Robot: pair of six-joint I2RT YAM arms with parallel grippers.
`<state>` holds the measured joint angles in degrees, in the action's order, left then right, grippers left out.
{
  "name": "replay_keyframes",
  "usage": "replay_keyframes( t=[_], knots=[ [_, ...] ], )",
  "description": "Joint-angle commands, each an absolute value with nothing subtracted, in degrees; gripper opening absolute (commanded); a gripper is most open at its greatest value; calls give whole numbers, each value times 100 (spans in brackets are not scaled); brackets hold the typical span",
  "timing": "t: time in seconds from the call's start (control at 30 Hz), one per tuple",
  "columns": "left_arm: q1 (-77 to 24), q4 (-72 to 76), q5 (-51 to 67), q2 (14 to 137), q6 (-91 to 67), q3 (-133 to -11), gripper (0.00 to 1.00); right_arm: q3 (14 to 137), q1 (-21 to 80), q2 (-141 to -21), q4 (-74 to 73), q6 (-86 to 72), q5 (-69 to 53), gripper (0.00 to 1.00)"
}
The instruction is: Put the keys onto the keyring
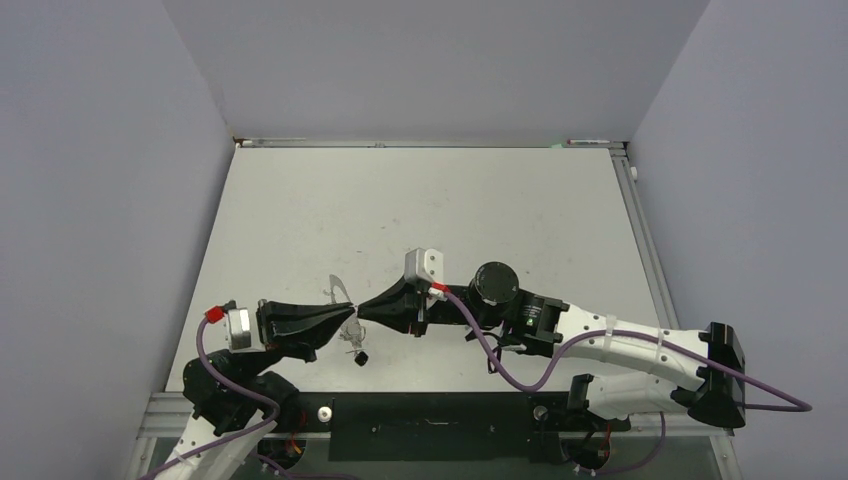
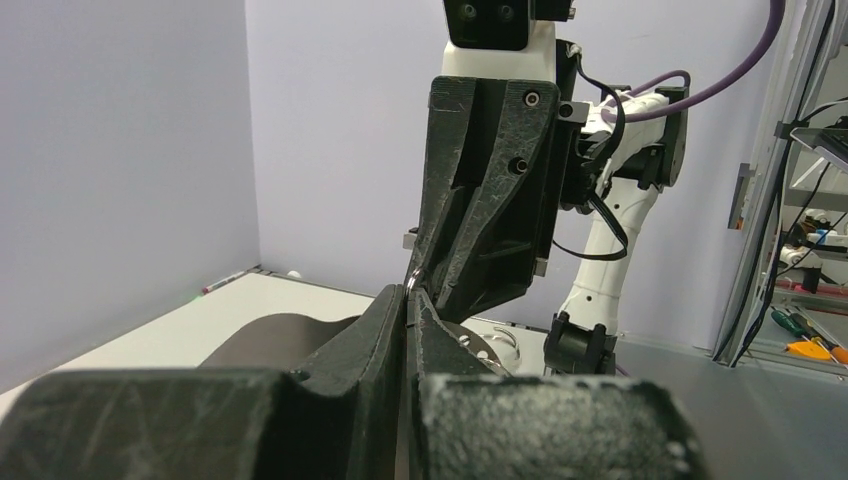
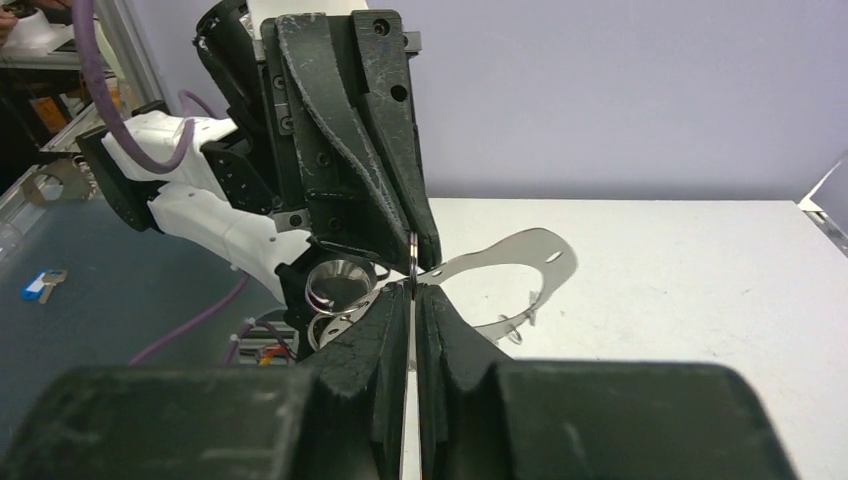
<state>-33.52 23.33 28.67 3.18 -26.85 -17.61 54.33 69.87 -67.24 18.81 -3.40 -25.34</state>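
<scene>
the keyring was judged to be passing from the left gripper to the right. the left gripper was clenched on the edge of the keyring, which was held up off the table and tilted on edge, near the two arm bases. the right gripper was set tip to tip against it, its jaws closed down to a hairline. a thin strip of metal was seen between the pads in the right wrist view, but whether it was a key blade or wire could not be told. a small wire ring was seen right where the two sets of tips met, at the plate's rim.

the dark key was seen dangling just below the meeting point. it was taken to be hanging from the keyring, though the link itself was too small to be made out. the blue-tagged key was seen lying flat on the dark panel beyond the left arm, well apart from the keyring and off the white table. the red-tagged key was not found in any view.

the task was therefore judged to be partly done at most, with the blue-tagged key at least left to be fetched. for the next move, very fine alignment was called for. the left gripper would have to open while the plate was gripped firmly by the right, since a small slip could let the plate twist out of the hold.
</scene>
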Motion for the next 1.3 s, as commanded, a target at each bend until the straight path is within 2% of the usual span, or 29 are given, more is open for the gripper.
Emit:
replay_keyframes(
  t=[0.0,0.3,0.37,0.5,0.57,0.6,0.67,0.73,0.83,1.07,1.27],
  knots=[
    [-3333,2578,3000,365,-2796,-1854,0,5721,7026,-6848,2075,-182,-2209,5],
    [-3331,1813,3057,149,-2381,-2025,0,6066,7030,-6929,1393,286,-2197,5],
    [-3331,1359,3085,95,-2098,-2163,10,6290,7030,-6976,868,474,-2206,5],
    [-3339,292,3123,32,-1455,-2614,44,6744,7029,-7035,-65,815,-2253,5],
    [-3337,-297,3165,40,-1107,-2873,53,7027,7035,-7098,-672,996,-2291,5],
    [-3339,-579,3171,70,-952,-3019,54,7178,7035,-7133,-963,1081,-2294,5],
    [-3335,-1051,3232,188,-611,-3294,50,7469,7040,-7197,-1527,1271,-2227,5],
    [-3337,-1574,3319,386,-212,-3584,41,7763,7047,-7270,-2095,1446,-2122,5],
    [-3394,-2308,3336,707,443,-4049,38,8248,7061,-7421,-3053,1707,-1998,5],
    [-3475,-2605,3736,1477,908,-4501,40,9190,7109,-7883,-4573,2119,-1551,5],
    [-3510,-2507,4039,2239,949,-4748,38,9385,7169,-7983,-5015,2213,-1468,5]
  ],
)
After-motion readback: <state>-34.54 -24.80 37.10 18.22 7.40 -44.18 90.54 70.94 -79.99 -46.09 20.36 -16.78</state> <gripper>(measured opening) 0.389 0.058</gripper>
